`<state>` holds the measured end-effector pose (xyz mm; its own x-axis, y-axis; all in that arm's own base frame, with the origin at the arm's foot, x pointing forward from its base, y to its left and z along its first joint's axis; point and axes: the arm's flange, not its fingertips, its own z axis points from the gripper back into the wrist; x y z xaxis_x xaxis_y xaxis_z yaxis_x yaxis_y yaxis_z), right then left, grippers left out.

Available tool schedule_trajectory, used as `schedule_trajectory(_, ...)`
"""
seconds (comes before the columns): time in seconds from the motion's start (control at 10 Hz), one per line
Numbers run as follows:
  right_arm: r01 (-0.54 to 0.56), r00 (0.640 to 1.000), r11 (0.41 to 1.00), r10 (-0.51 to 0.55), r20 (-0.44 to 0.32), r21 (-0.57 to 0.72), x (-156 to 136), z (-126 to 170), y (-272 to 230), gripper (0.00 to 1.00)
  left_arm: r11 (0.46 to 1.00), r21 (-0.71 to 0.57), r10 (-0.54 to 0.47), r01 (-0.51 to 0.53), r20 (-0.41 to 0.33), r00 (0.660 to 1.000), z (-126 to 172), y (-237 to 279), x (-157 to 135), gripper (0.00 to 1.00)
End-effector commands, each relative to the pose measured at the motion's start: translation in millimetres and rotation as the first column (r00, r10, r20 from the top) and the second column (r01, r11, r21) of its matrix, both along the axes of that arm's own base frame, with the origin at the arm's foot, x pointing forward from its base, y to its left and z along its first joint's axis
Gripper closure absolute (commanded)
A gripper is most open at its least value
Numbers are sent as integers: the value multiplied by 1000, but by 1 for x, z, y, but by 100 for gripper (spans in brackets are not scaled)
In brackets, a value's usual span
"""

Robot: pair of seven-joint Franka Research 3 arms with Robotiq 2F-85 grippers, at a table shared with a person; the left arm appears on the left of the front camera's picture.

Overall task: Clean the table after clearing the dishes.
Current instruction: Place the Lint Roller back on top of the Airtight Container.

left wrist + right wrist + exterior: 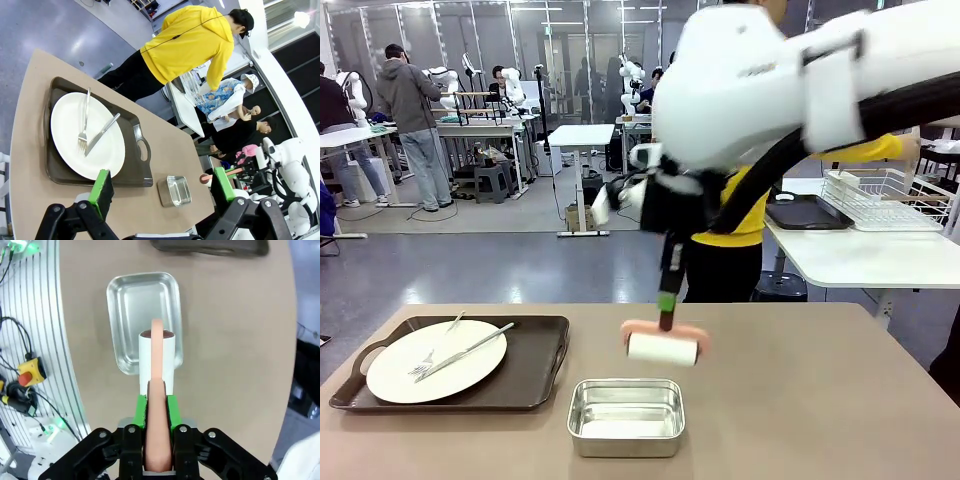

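- The right gripper [666, 303] [157, 407] is clamped on the salmon-pink handle of a lint roller [662, 349] [156, 360]; the white roll hangs well above the table and the small steel pan [575, 420] [135, 305], touching neither
- The steel pan sits empty near the table's front edge, at its middle
- To the robot's left of the pan, close by but apart, lies a dark tray [535, 360] [135, 150] carrying a white plate [470, 375] [70, 125]; a fork [85, 120] and a knife [102, 134] rest crossed on the plate
- The left gripper [161, 184] hangs high above the tabletop, green pads spread wide, nothing between them
- Beyond the pan, past the table's far edge, a person in a yellow hooded top [185, 45] [750, 220] bends toward a white side table
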<state>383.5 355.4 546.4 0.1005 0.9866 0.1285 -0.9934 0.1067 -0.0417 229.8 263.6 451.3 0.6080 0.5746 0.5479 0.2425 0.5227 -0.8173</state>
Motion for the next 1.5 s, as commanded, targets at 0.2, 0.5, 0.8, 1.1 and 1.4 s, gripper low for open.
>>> schedule_trajectory(0.2,-116,993,991,117,-11,70,16,-32,30,80,1000,2,0,0,11,1000,1,1,-2,0)
schedule_trajectory(0.5,-95,993,990,101,-62,105,31,-72,30,80,1000,2,0,0,11,1000,1,1,-2,0)
schedule_trajectory(0.8,-117,992,989,120,-34,87,54,-97,34,80,1000,2,0,0,11,1000,1,1,-2,0)
schedule_trajectory(1.1,-125,990,992,125,-72,1,66,-125,44,80,1000,2,0,0,11,1000,1,1,-2,0)
schedule_trajectory(1.4,-113,991,994,111,-79,-14,76,-134,44,80,1000,2,0,0,11,1000,1,1,-2,0)
